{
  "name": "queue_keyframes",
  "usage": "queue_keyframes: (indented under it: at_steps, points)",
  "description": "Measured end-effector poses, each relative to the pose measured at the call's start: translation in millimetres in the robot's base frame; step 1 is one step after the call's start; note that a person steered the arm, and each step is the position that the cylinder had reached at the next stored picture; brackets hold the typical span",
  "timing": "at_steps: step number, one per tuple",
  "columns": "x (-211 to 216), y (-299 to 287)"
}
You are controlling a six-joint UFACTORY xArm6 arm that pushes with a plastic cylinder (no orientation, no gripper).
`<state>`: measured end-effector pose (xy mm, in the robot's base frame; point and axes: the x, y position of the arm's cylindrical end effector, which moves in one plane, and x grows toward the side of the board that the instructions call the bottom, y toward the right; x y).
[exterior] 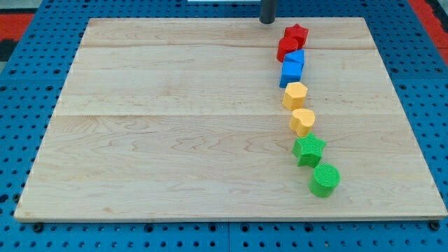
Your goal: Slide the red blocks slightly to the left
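A red star block (297, 33) sits near the top edge of the wooden board (175, 126), right of centre. A second red block (286, 49), rounded in shape, touches it just below and to the left. My tip (267, 21) is at the board's top edge, a little to the left of and above the red star, apart from it. Below the red blocks a line of blocks runs down the board: two blue blocks (293, 67), a yellow hexagon-like block (295, 94), a yellow heart-like block (302, 121), a green star (309, 150) and a green cylinder (325, 180).
The board lies on a blue perforated table (420, 84). A red patch (427, 10) shows at the view's top right corner.
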<state>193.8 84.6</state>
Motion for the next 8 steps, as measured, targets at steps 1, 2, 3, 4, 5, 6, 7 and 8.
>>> queue_keyframes:
  at_steps: [1,2,3,4,5,6,7,8]
  points:
    - [5,2]
    - [5,-3]
    - [-1,24]
    - [26,55]
    - [34,61]
    - [39,47]
    - [53,95]
    - [87,32]
